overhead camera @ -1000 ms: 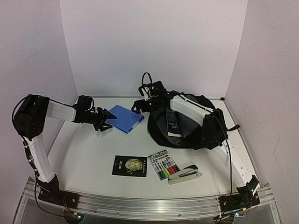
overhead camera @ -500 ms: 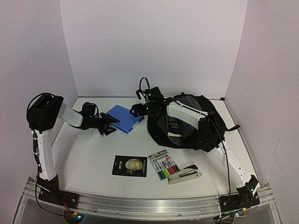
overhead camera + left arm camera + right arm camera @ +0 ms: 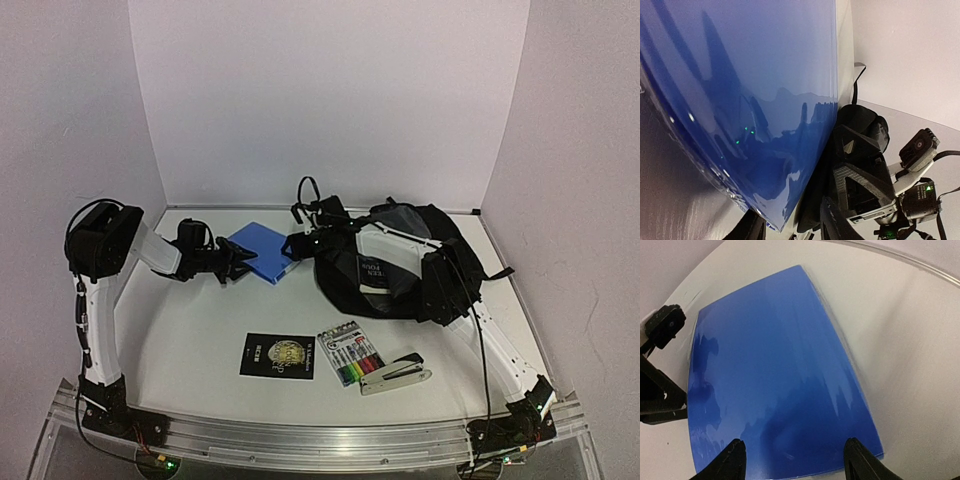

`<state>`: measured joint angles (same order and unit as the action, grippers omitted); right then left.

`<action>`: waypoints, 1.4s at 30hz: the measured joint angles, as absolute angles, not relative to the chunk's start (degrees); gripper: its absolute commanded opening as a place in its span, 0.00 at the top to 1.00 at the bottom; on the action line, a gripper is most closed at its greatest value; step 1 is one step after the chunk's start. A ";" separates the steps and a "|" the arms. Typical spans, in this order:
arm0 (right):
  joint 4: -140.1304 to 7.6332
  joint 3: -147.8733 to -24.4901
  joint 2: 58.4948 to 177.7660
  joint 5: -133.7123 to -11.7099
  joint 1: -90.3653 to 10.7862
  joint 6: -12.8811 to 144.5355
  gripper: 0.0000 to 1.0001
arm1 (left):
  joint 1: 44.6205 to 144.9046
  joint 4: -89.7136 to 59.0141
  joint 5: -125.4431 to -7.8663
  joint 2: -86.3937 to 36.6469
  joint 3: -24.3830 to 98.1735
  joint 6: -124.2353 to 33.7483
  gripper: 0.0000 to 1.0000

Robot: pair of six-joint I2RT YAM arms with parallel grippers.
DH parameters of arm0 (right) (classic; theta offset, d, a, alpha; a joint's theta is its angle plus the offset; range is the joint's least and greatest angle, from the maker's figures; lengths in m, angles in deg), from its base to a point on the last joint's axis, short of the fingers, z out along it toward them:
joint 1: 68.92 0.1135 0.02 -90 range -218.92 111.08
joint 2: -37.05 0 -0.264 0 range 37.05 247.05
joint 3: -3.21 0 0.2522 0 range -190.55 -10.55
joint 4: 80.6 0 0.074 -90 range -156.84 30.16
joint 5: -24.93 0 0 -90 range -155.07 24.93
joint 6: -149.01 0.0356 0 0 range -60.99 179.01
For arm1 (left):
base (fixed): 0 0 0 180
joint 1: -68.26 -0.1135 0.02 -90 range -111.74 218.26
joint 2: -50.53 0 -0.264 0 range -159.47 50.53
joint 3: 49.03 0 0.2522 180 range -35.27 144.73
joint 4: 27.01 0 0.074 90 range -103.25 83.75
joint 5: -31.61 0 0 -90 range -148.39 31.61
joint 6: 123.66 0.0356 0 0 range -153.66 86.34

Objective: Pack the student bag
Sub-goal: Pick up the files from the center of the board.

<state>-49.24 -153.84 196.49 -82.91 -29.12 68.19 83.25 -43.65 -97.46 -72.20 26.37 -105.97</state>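
Note:
The student bag (image 3: 440,240) lies open at the back right, a dark book (image 3: 374,271) in its mouth. A blue book (image 3: 262,250) lies left of it and fills the left wrist view (image 3: 740,100). My left gripper (image 3: 238,264) is at the book's left corner, which sits between its parted fingers (image 3: 790,227). My right gripper (image 3: 292,245) reaches over the bag to the book's right edge. Its jaws (image 3: 795,447) stand wide apart over the book's (image 3: 775,380) near edge, not touching it.
A black booklet (image 3: 278,356), a pack of coloured markers (image 3: 350,352) and a grey stapler (image 3: 396,372) lie near the front of the table. White walls close in the back and both sides. The right arm's forearm crosses above the bag.
Both grippers have closed in on the blue book from either side, and both pairs of jaws have narrowed. The left arm has swung right. The book has barely shifted.

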 measured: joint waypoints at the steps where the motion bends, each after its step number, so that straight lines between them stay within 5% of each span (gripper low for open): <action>1: -49.25 -153.59 196.49 -83.44 -29.10 68.28 0.36 | 83.25 -43.83 -97.45 -72.35 26.53 -106.01 0.64; 8: -50.19 -152.56 196.49 -86.73 -28.68 68.75 0.40 | 83.21 -46.23 -97.71 -76.12 29.01 -107.60 0.60; 14: -50.73 -152.13 196.49 -88.19 -28.10 69.45 0.38 | 83.21 -47.31 -97.89 -79.10 32.13 -108.07 0.88; 17: -50.77 -152.09 196.45 -88.76 -27.93 69.68 0.27 | 83.20 -47.91 -98.27 -79.61 32.25 -108.34 0.99; 22: -49.72 -151.31 194.62 -90.14 -27.80 71.57 0.02 | 82.72 -48.25 -98.78 -78.25 31.57 -108.56 1.00; 33: -47.12 -139.63 171.59 -97.02 -33.35 82.06 0.02 | 77.60 -35.14 -103.01 -59.85 35.27 -101.02 1.00; 42: -49.48 -121.64 155.90 -108.19 -40.08 91.85 0.02 | 77.69 -33.39 -109.54 -56.47 44.52 -101.28 1.00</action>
<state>-49.48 -121.64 155.90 -108.19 -40.08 91.85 77.69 -33.39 -109.54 -56.47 44.52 -101.28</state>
